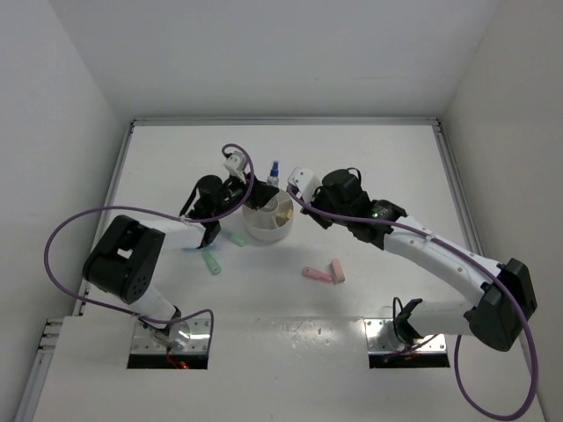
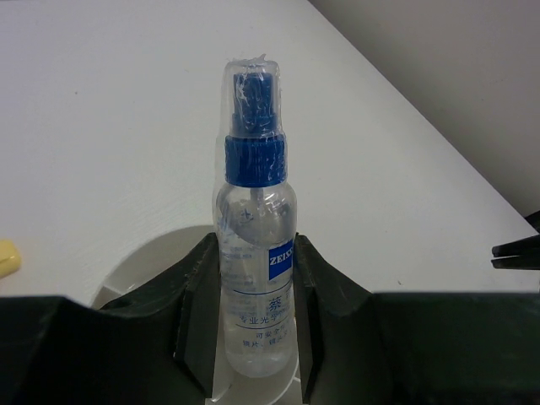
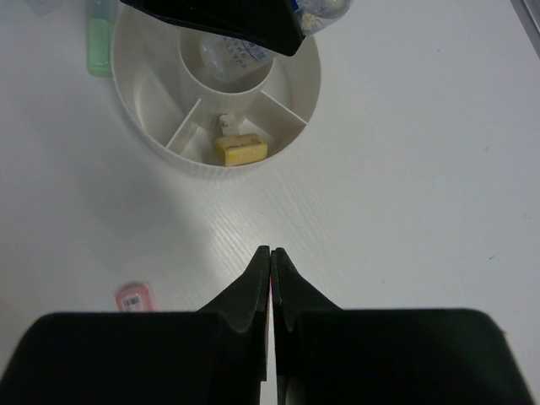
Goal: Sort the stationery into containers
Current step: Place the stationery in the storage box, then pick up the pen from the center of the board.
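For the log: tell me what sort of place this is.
Probably a robot lab test cell: white table boxed by white walls, left arm and right arm bolted at its edge, divided dish.

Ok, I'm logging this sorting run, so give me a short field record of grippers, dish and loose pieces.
dish: one wedge holds a yellow piece and a beige block
left gripper: shut on spray bottle, base at the centre cup
right gripper: shut, empty, over bare table
loose on table: pink piece, second pink piece, green piece, second green piece
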`<move>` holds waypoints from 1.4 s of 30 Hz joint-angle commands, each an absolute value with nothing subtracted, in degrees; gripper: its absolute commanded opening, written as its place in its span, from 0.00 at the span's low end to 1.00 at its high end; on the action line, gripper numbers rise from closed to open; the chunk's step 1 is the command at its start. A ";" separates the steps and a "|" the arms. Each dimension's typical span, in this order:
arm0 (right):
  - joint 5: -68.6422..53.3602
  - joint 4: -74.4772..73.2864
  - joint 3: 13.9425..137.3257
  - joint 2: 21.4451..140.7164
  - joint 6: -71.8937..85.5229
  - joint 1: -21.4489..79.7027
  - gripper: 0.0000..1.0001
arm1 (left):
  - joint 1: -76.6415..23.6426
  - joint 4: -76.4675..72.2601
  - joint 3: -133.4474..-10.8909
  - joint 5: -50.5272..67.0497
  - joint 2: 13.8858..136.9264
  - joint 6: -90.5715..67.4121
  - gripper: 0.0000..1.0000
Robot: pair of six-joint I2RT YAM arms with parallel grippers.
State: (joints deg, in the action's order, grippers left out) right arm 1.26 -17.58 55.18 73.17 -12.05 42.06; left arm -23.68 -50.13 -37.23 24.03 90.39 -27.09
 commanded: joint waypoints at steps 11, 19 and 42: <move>0.09 -15.56 55.90 73.39 -12.30 41.57 0.09 | -24.70 -47.65 -38.32 21.18 87.19 -23.65 0.54; -0.43 -16.08 55.90 72.86 -12.30 41.57 0.10 | -24.09 -47.29 -37.62 20.65 82.28 -24.96 0.56; -2.02 -16.61 55.90 73.91 -11.25 39.29 0.10 | -10.55 46.66 -107.40 -15.56 120.49 -76.29 0.76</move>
State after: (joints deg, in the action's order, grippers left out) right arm -0.89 -18.04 55.18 73.19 -11.97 39.75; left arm -10.41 37.15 -102.50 -14.39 121.69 -70.57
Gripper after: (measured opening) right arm 0.098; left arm 0.756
